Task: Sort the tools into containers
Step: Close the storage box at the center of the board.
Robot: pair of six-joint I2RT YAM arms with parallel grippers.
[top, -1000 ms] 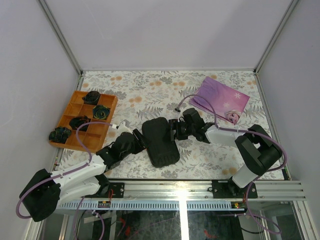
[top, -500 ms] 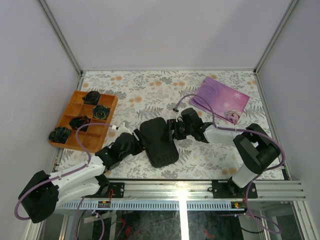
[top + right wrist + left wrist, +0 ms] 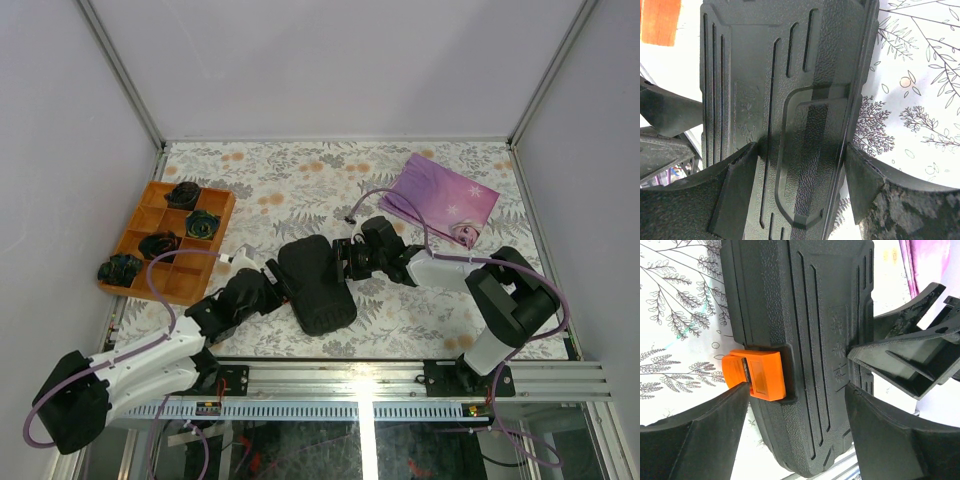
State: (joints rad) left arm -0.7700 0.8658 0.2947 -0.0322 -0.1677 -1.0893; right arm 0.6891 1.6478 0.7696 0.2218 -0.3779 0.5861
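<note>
The black tool case (image 3: 315,283) lies closed in the middle of the table. Its orange latch (image 3: 760,374) is on its left edge. My left gripper (image 3: 268,287) is open at that edge: in the left wrist view (image 3: 797,390) one finger touches the latch and the other rests over the lid (image 3: 810,315). My right gripper (image 3: 350,258) is closed on the case's right edge: in the right wrist view (image 3: 801,149) one finger is on the lid (image 3: 790,75) and the other presses against the case's side. No tools are in view.
An orange divided tray (image 3: 165,270) with black coiled lumps stands at the left. A purple bag (image 3: 445,198) lies at the back right. The right gripper's fingers (image 3: 905,355) show across the case in the left wrist view.
The case has shifted slightly to the left with both grippers at its sides. The right gripper has followed it leftward.
</note>
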